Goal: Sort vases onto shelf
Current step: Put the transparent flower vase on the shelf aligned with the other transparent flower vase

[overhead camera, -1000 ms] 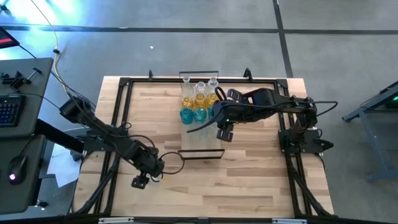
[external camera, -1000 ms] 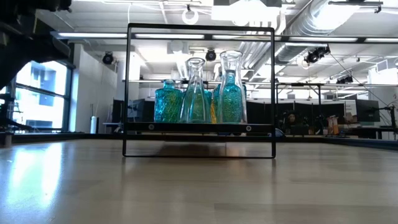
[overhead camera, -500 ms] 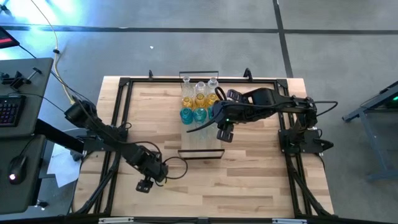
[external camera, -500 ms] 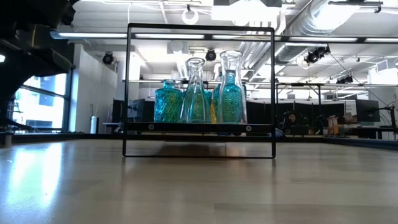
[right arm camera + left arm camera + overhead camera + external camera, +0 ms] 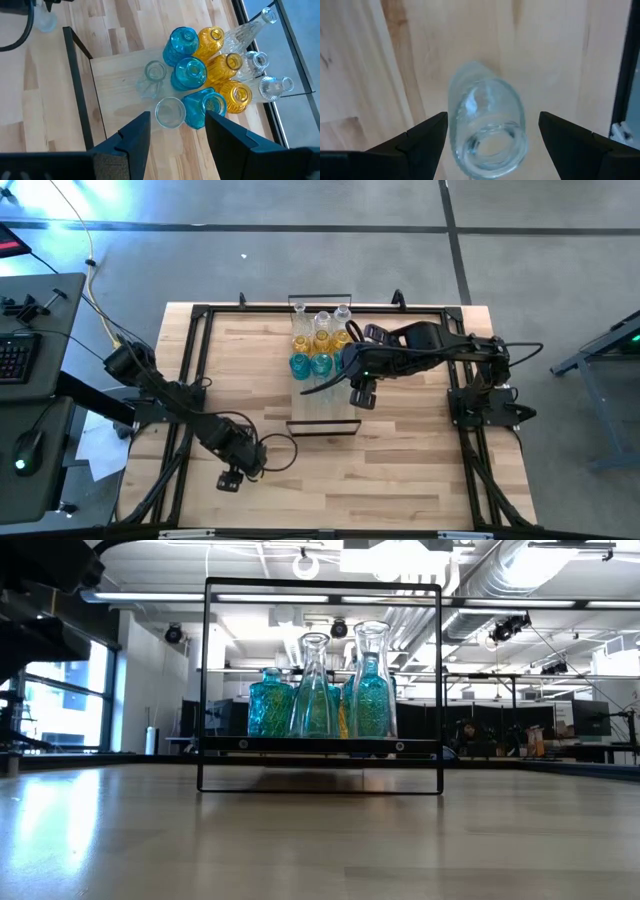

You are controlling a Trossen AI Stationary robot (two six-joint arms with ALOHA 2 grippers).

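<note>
Shifting across the last second, the left gripper [image 5: 231, 477] has slid along the near-left part of the bench [image 5: 400, 450] to stop over a lone clear vase [image 5: 487, 127]. In the left wrist view that vase stands upright between the wide-spread fingers [image 5: 427, 137], its mouth facing the camera, with bare wood on either side, so nothing is gripped yet. From above, the vase itself is hidden under the gripper. My reading is that this is the line-up for the next pick, with the closing squeeze still to come.

Over the shelf [image 5: 335, 420] the right gripper [image 5: 361, 397] has not moved in that second. It hangs high above the right side of the board with its fingers [image 5: 135, 132] roughly half apart and empty; a clear vase [image 5: 170, 112] stands on the board beneath the gap.

The sorted vases [image 5: 318, 345] are packed toward the far end of the shelf: teal ones nearest the middle, amber behind them, clear ones at the back. At least two more clear ones stand just nearer, though they are hard to count against the pale wood. The nearest strip of the board is bare.

No brand, label or readable writing shows on the vases, the shelf or the arms
</note>
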